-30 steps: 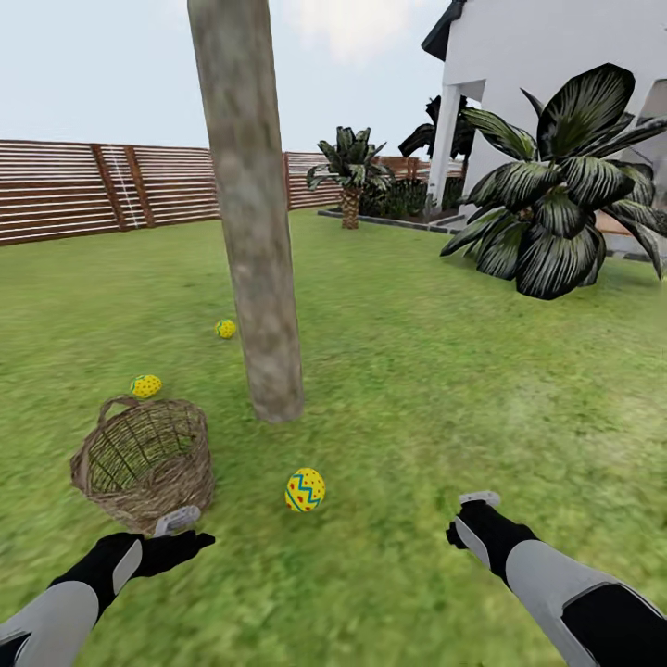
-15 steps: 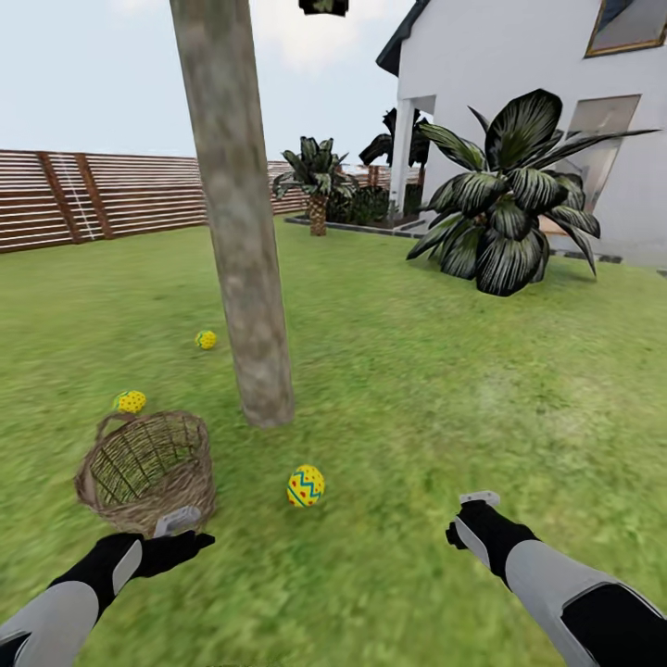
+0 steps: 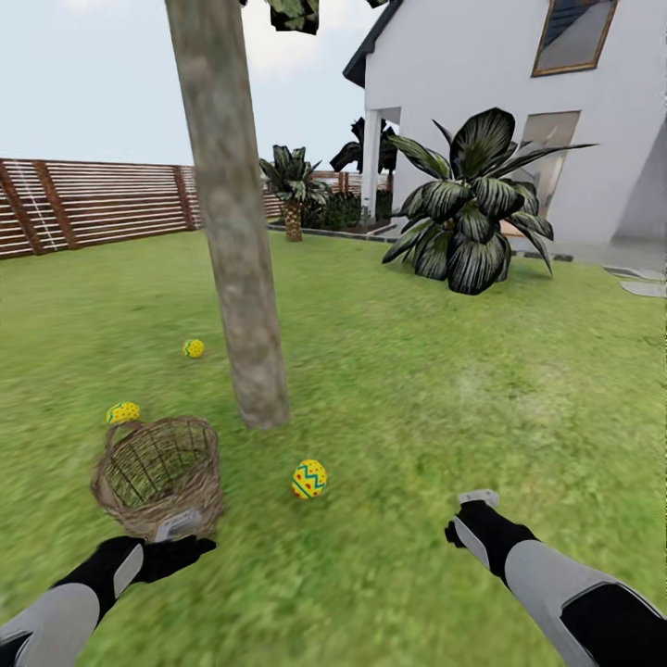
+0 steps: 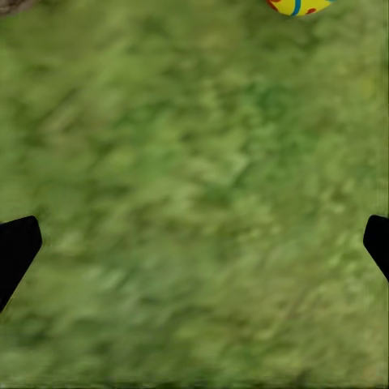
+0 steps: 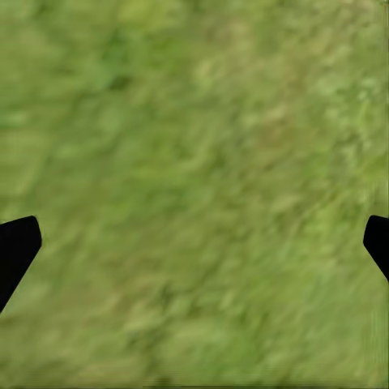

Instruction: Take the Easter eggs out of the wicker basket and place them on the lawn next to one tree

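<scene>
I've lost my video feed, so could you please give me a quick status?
Left gripper and right gripper open, empty. Three Easter eggs on lawn around tree; wicker basket looks empty. Nothing in the way.

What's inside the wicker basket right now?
No eggs visible inside the wicker basket; bare weave shows through its tilted mouth. The near wall hides part of its bottom. Three Easter eggs lie outside.

basket [image 3: 159, 474] left of tree [image 3: 243, 306] | eggs on lawn [image 3: 445, 389]: one right, two behind basket
</scene>
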### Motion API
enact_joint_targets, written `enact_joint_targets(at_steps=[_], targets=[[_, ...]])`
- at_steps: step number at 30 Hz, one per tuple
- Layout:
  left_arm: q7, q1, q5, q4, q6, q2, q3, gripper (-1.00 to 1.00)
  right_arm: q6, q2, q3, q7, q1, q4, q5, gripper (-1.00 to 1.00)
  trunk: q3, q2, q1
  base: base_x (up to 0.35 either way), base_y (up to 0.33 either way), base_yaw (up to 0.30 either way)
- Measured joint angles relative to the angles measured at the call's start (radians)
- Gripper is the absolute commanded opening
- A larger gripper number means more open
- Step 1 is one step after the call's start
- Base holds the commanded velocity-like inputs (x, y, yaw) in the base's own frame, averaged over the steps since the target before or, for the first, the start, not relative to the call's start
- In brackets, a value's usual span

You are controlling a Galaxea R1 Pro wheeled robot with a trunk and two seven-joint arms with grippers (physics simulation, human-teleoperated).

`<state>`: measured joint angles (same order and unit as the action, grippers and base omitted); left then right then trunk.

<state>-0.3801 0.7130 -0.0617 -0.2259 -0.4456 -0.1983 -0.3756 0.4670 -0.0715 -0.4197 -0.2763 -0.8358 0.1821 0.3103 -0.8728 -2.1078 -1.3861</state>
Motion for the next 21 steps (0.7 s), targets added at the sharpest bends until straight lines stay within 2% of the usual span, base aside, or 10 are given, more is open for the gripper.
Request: enact_joint_targets(at_steps=[21], targets=[[0.002, 0.000, 0.000, 0.003, 0.001, 0.000, 0.000, 1.00, -0.018, 0.002, 0.000, -0.001, 0.000, -0.021, -0.006, 1.00, 0.099, 0.147, 0.081, -0.263, 0.251, -0.001]])
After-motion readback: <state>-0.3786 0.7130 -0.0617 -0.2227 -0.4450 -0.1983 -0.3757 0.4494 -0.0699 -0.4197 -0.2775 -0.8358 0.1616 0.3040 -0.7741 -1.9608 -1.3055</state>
